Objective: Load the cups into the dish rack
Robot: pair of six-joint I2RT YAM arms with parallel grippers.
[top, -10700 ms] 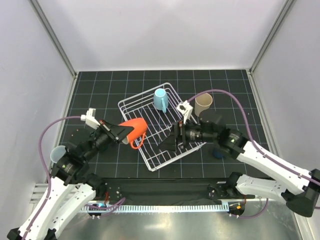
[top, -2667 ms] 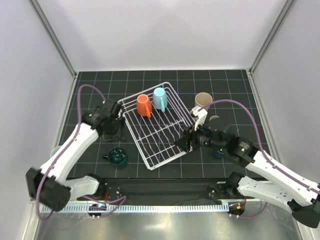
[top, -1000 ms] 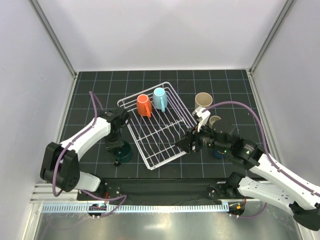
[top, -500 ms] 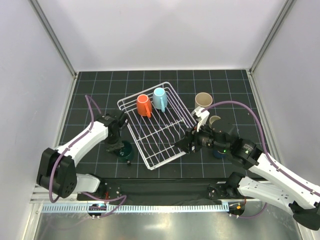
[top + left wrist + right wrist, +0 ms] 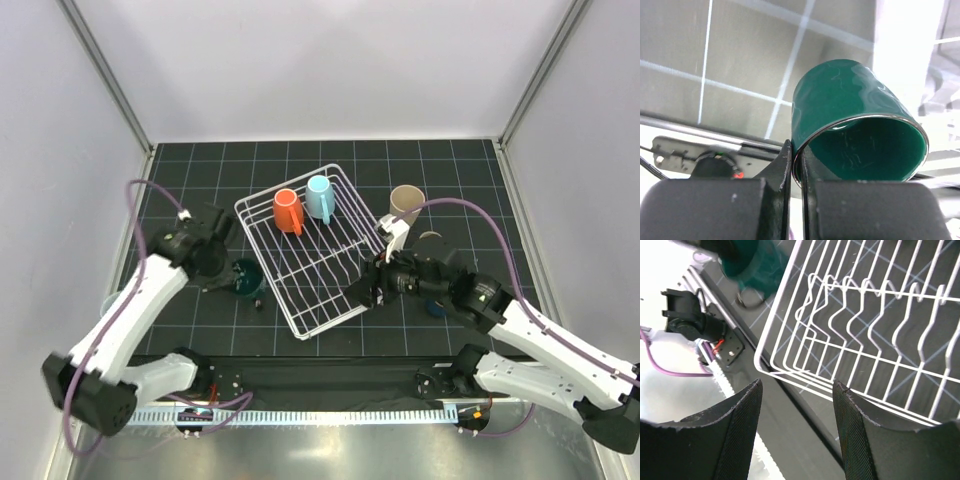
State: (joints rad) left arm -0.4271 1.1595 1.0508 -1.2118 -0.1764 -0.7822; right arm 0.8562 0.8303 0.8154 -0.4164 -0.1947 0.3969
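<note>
Dark teal cup [image 5: 247, 278] gripped just left of the dish rack [image 5: 300, 331].
Rim pinched in the left gripper [image 5: 796, 161], cup tilted on its side; orange cup [image 5: 287, 211] and light blue cup [image 5: 321, 197] inside the rack's far end; right gripper [image 5: 796, 390] spread wide, empty, over the rack's near corner.

Near half of the dish rack [image 5: 310, 300] open
Orange cup [image 5: 287, 211] and light blue cup [image 5: 320, 198] block the far corner; the right gripper [image 5: 358, 295] hangs over the near right rim, the dark teal mug [image 5: 247, 277] just beside the left rim.
</note>
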